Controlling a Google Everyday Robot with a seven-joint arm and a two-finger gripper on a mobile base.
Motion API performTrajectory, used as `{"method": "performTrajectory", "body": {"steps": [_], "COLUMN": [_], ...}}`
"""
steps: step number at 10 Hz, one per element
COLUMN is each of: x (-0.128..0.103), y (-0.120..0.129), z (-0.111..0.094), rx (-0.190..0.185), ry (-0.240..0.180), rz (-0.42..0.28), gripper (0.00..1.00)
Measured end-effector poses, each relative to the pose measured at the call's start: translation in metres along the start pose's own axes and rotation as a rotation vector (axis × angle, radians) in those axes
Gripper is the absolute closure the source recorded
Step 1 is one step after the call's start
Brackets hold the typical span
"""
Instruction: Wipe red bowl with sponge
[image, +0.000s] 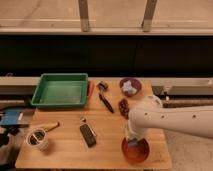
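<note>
- Orange-red plastic is catching the eye at the near right corner of the wooden table (65, 150): the red bowl (136, 151) is sitting there, close to the front edge.
- White and bulky, the robot arm (170, 120) is reaching in from the right and bending down over the bowl.
- Its gripper (133, 141) is pointing down into the bowl, fingers pressed together on the sponge (133, 144), which is showing as a small blue-grey patch against the bowl's inside.
- A green tray (61, 90) is lying at the far left of the table.
- A dark purple bowl (130, 87) with white contents is standing at the far right.
- A black remote-like object (88, 135) is lying near the middle front, well apart from the red bowl.
</note>
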Motion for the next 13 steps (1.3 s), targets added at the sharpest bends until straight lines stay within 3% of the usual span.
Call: {"method": "performTrajectory", "body": {"steps": [2, 5, 8, 13], "x": [0.026, 0.053, 0.051, 0.026], "y": [0.004, -0.013, -0.03, -0.064], "z": [0.005, 0.007, 0.006, 0.004], "rx": [0.011, 0.03, 0.047, 0.064], "ry": [0.052, 0.097, 0.103, 0.101], "rz": [0.021, 0.086, 0.136, 0.171], "gripper": [1.0, 1.0, 1.0, 1.0]}}
